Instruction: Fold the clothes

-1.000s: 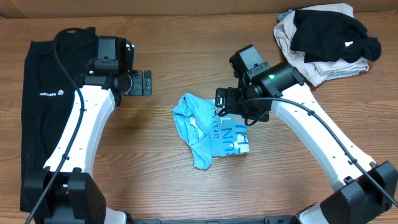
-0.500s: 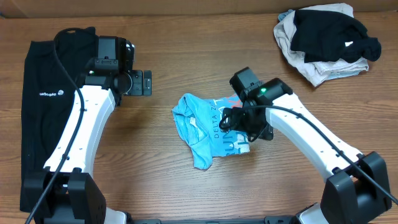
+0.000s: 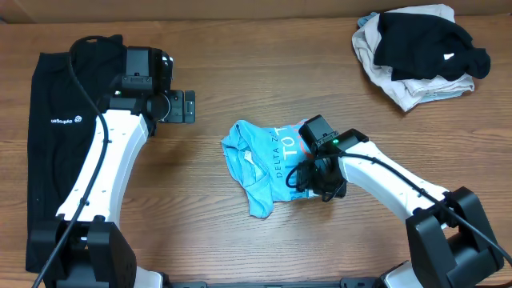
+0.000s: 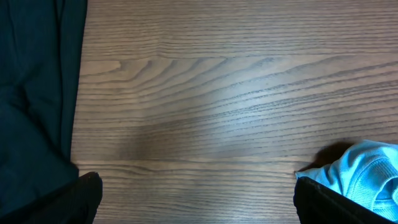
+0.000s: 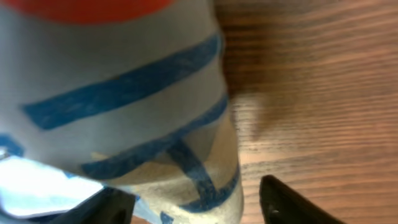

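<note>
Your left end effector (image 3: 187,106) hangs wide open above the table (image 3: 240,64). Your right end effector (image 3: 302,178) straddles the edge of the light blue T-shirt (image 3: 258,164), crumpled mid-table; whether it grips, cannot tell.

The T-shirt (image 3: 260,164) lies at the middle of the table (image 3: 240,64). The long garment (image 3: 52,144) lies along the table's left edge, well apart from it. A heap of clothes (image 3: 420,52) sits in the far right corner. The left fingers (image 3: 190,98) hang between the long garment and the T-shirt, farther back. The right fingers (image 5: 286,199) are at the T-shirt's right edge, with cloth between them.
</note>
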Tool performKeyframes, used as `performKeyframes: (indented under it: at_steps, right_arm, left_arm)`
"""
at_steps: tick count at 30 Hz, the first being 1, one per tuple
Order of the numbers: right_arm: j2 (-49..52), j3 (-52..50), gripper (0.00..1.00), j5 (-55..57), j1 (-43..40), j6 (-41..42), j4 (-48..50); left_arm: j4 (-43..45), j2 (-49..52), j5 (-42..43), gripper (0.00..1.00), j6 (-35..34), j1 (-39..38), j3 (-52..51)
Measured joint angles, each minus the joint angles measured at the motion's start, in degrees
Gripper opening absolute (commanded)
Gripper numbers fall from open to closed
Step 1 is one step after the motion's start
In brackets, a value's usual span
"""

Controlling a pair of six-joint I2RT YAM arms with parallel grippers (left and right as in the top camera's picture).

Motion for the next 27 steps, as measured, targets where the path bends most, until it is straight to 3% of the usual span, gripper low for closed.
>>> performKeyframes:
  at_steps: [8,14,23,24,25,26,27]
  right_arm:
    - [0.00,-1.38,0.04,0.31,0.00,-3.61,2.38]
    - [0.00,-1.46,0.04,0.98,-1.70,-4.17,4.17]
    - [0.00,-1.57,0.04,1.29,-15.37,-10.12,14.97]
    - [0.00,-1.62,0.09,1.07,-17.16,-11.08,17.92]
    - [0.00,-1.66,0.25,0.35,-19.08,-11.69,21.33]
    - [0.00,-1.66,0.62,-0.87,-20.79,-12.17,25.20]
    - [0.00,-1.64,0.85,-1.90,-21.92,-12.94,27.21]
  left_arm:
    - [0.00,0.00,0.00,1.00,0.00,0.00,0.00]
    - [-0.02,0.00,0.00,1.00,0.00,0.00,0.00]
    - [-0.44,0.00,0.00,1.00,0.00,0.00,0.00]
    - [-0.42,0.00,0.00,1.00,-0.02,0.00,0.00]
    - [-0.42,0.00,0.00,1.00,0.00,0.00,0.00]
    - [-0.39,0.00,0.00,1.00,-0.02,0.00,0.00]
    - [-0.42,0.00,0.00,1.00,0.00,0.00,0.00]
